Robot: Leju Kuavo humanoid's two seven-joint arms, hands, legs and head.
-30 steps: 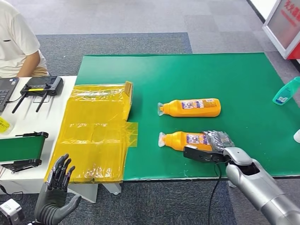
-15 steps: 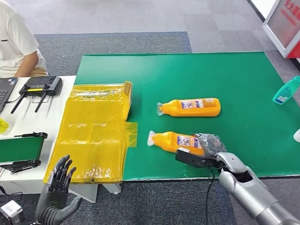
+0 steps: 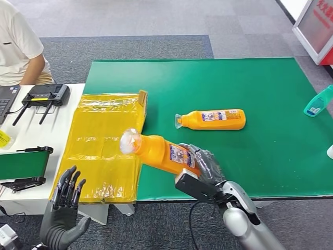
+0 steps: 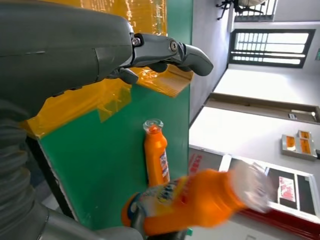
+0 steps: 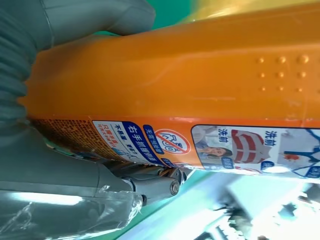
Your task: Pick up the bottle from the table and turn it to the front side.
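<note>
Orange bottle (image 3: 163,153) sits gripped in your right robot hand (image 3: 206,166), lifted off the green counter (image 3: 267,151), cap tilted leftward. Your left robot hand (image 3: 64,208) hangs empty, fingers spread.

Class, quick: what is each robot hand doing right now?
Left hand: open, holding nothing.
Right hand: holding the orange bottle.

Orange bottle (image 3: 161,152) — lifted, tilted, seemingly clear-capped.
</note>
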